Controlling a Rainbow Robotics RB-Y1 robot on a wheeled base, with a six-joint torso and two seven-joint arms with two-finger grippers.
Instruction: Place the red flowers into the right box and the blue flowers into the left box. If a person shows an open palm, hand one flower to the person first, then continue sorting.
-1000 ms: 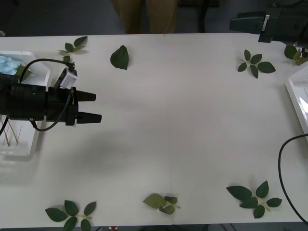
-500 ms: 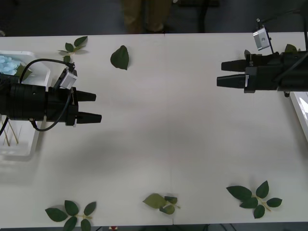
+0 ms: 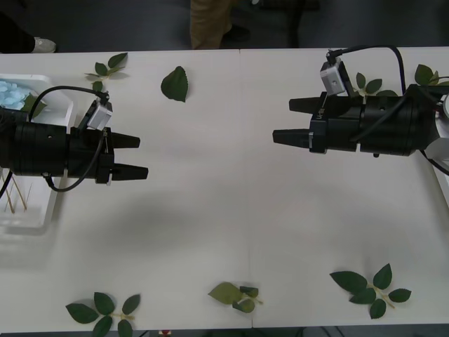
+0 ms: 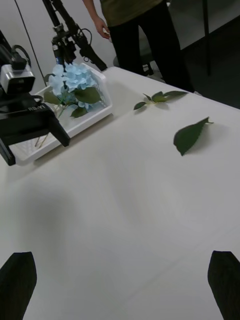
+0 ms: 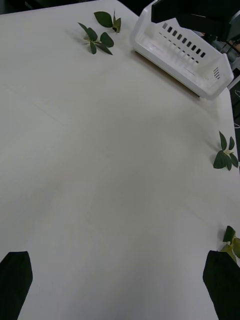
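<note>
Right gripper (image 3: pixel 282 121), black and ribbed, has swung in from the table's (image 3: pixel 231 203) far right corner over the past second and now reaches from the right edge toward the middle, jaws parted and holding nothing. Left gripper (image 3: pixel 139 156) has not moved: it hangs near the left edge beside the left box (image 3: pixel 62 105), jaws likewise parted and empty.

Blue flowers (image 4: pixel 75 79), a fluffy pale cluster with broad green leaves, lie in the left box, a white plastic tray with a raised rim, at the far left corner. The right box (image 5: pixel 182 51), white with a slotted wall, stands at the right edge; its contents cannot be told. No red flowers lie on the bare table.

Only loose matte green leaf sprigs (image 3: pixel 370 286) are scattered along the near and far edges, with a single leaf (image 3: pixel 175 83) near the far edge. The person (image 4: pixel 135 30) stands beyond the far edge, hand (image 4: pixel 103 27) down at the side, offering no open palm.

With both grippers empty and no flower left on the smooth white tabletop, sorting looks finished and the right arm appears to be settling into a rest pose.
</note>
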